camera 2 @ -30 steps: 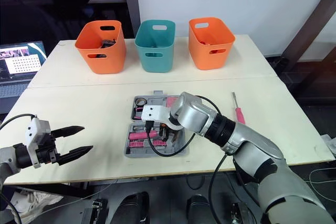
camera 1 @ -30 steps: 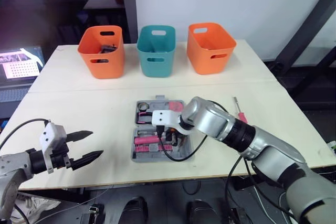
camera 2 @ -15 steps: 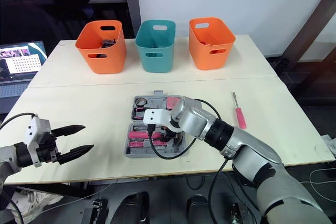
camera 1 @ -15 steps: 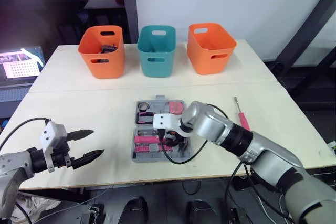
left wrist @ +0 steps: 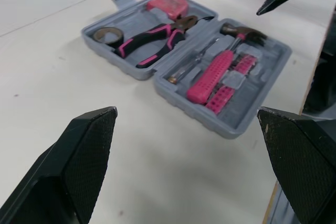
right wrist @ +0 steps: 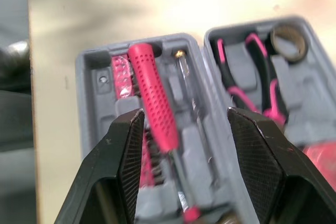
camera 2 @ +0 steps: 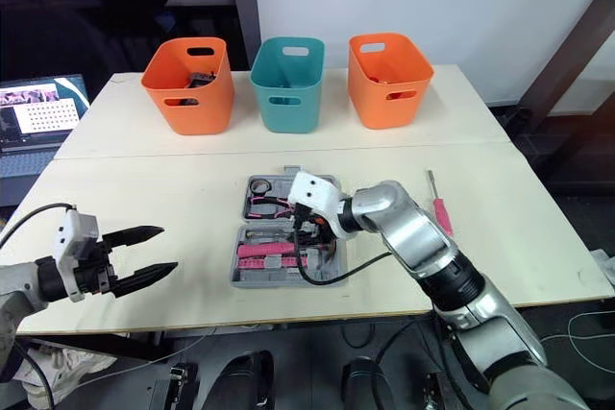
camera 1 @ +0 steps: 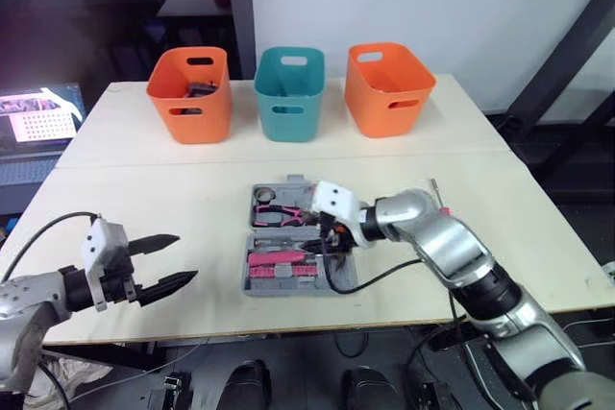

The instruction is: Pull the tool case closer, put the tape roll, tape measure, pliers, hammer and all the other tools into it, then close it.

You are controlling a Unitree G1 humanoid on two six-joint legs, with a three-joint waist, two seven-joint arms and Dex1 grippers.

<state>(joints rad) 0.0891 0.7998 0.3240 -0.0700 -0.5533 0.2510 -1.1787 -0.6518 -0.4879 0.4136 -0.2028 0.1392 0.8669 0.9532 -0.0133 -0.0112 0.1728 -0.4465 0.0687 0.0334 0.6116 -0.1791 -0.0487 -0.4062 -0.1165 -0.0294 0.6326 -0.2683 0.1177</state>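
The grey tool case point(camera 1: 332, 276) lies open at the table's middle. In it are pink-handled pliers point(left wrist: 152, 38), a tape roll point(left wrist: 107, 33), a pink tape measure point(left wrist: 167, 4), a pink-handled hammer point(left wrist: 220, 66) and a thin screwdriver point(left wrist: 191, 61). My right gripper point(camera 1: 332, 234) hovers open just above the case's right side, over the hammer point(right wrist: 155, 103), holding nothing. A pink screwdriver point(camera 2: 437, 208) lies on the table to the right of the case. My left gripper point(camera 1: 184, 256) is open and empty near the front left edge, well apart from the case.
Three baskets stand along the back: orange point(camera 1: 189, 93), teal point(camera 1: 288, 91), orange point(camera 1: 386, 86). A lit laptop screen point(camera 1: 38, 114) sits off the table's left. Bare table lies between my left gripper and the case.
My right arm has risen a little and turned, with its gripper still over the case. The left gripper has stayed put.
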